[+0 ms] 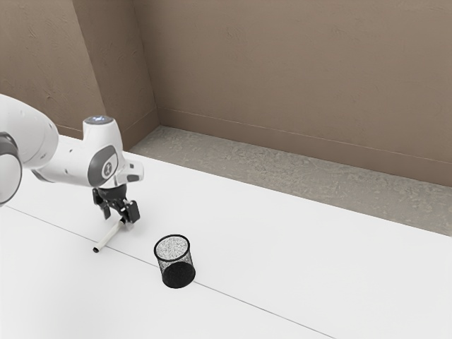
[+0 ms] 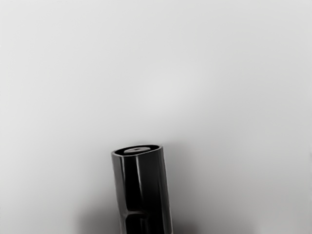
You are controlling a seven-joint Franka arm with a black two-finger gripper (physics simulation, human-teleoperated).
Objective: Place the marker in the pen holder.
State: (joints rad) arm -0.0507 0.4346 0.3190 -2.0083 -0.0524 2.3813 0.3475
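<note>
White cylindrical black-ended marker (image 1: 109, 236), lower left: at grasping stage, with black two-finger gripper (image 1: 120, 215) spread apart; next, centre and clamp

- The place was an indoor room with a robot's work table, rather like a plain lab; its exact use could not be told.
- Brown, lightly textured walls (image 1: 296, 70) ran across the top of the frame, one section jutting out at the upper left.
- A matching baseboard (image 1: 282, 138) followed their foot.
- Mottled grey-beige flooring (image 1: 282, 169) showed between the walls and the table, reaching the right edge.
- A smooth white table (image 1: 318, 247), crossed by a thin seam, spread over the lower frame.
- A white robot arm (image 1: 63, 162) at the left gave the lab look; a black mesh pen holder (image 1: 178, 275), low and left of centre, added an office touch.
</note>
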